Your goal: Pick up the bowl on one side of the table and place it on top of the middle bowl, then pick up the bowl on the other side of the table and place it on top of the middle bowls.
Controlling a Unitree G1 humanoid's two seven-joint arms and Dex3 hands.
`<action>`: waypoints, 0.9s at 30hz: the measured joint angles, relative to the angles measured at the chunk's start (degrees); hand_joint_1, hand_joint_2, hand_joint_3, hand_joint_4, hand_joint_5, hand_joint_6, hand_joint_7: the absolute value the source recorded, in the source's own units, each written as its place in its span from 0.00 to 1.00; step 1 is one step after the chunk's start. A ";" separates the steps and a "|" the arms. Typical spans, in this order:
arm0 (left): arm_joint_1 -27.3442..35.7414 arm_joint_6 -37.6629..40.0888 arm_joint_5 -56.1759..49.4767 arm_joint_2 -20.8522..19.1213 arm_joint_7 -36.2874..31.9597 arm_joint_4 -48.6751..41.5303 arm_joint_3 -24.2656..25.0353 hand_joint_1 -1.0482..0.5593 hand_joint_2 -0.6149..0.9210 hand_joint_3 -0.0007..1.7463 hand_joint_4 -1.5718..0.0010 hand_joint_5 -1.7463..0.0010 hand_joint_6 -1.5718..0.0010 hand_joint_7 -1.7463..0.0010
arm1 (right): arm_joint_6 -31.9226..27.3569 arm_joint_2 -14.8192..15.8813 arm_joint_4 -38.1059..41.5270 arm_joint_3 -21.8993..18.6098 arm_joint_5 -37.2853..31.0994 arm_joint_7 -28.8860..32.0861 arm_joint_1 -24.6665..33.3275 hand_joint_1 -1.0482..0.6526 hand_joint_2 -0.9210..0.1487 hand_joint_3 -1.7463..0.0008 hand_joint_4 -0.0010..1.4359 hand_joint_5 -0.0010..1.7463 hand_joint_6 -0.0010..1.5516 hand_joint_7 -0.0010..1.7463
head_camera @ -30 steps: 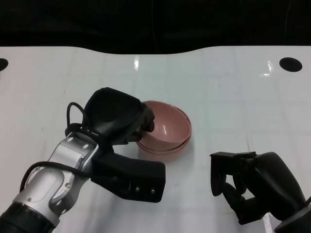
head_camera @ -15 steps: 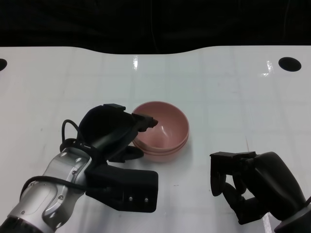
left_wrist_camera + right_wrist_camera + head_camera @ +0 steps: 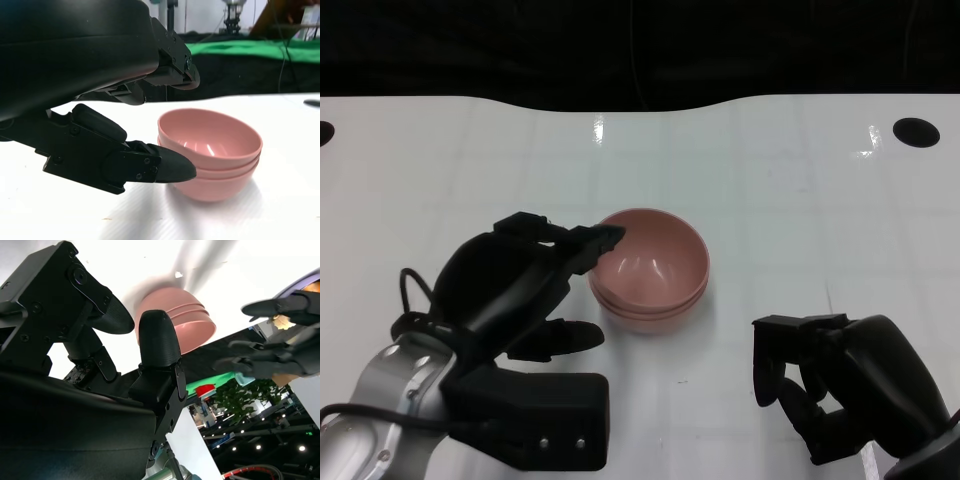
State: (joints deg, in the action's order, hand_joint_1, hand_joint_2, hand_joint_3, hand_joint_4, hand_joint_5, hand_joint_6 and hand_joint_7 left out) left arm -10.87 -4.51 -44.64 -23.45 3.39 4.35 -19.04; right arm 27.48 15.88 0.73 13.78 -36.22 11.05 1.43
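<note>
Three pink bowls (image 3: 655, 265) stand nested in one stack at the middle of the white table (image 3: 800, 200). In the left wrist view the stack (image 3: 215, 150) shows three rims. My left hand (image 3: 515, 285) lies just left of the stack, fingers apart and holding nothing. One fingertip (image 3: 605, 237) reaches to the top rim, and the thumb (image 3: 165, 167) sits beside the stack's side. My right hand (image 3: 845, 385) rests at the near right, well clear of the bowls, with nothing in it. The right wrist view shows the stack (image 3: 177, 315) beyond its fingers (image 3: 155, 340).
A black round hole (image 3: 917, 131) sits at the table's far right, and another (image 3: 324, 131) at the far left edge. Beyond the table's far edge everything is dark.
My left hand has moved a little towards me and to the left, and its fingers have spread. The right hand has stayed still.
</note>
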 measured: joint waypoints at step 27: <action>29.51 -11.55 36.99 10.65 -2.25 12.33 14.26 0.57 0.82 0.44 0.56 0.33 0.53 0.65 | 0.21 -0.12 -0.18 0.02 1.05 -1.02 0.18 0.59 0.70 0.10 0.69 1.00 0.51 0.94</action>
State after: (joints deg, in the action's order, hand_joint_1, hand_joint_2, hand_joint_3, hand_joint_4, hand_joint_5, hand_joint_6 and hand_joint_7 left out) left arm 18.63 -16.07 -7.65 -12.80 1.14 16.69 -4.79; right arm 27.69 15.76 0.55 13.80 -35.16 10.03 1.61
